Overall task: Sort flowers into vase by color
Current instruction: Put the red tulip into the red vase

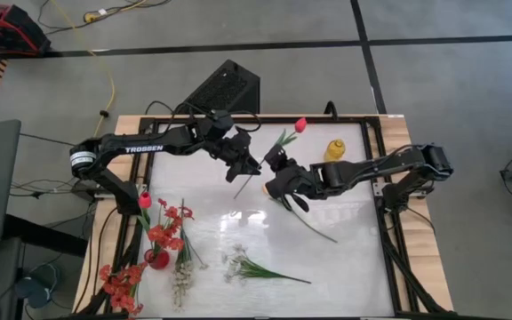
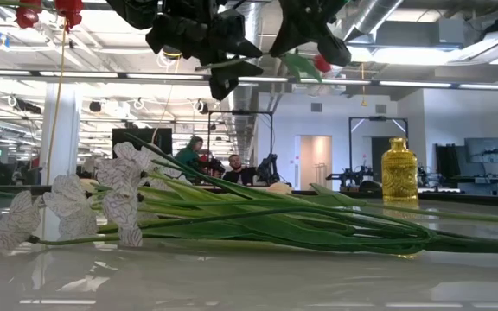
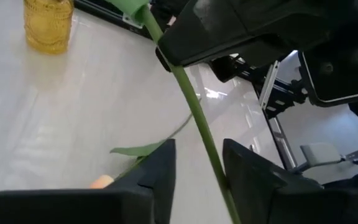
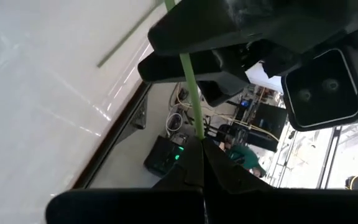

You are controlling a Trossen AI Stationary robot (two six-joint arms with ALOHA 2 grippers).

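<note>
red vase [image 1: 157, 259]: red blossoms inside | yellow vase [image 1: 334, 149]: contents unclear | right gripper [image 1: 278, 166]: clamped on red tulip [image 1: 300, 125] stem | left gripper [image 1: 249, 165]: fingers apart around stem

White table [image 1: 345, 258]: flowers [image 1: 256, 267], yellow bottle [image 1: 334, 148]

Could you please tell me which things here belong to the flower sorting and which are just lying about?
Job in hand: red tulip, gripped by the right gripper, its stem inside the open left gripper; red blossom clusters; white sprays; yellow vase.
Lying about: black box, yellow cable, red case, all off the table.
</note>
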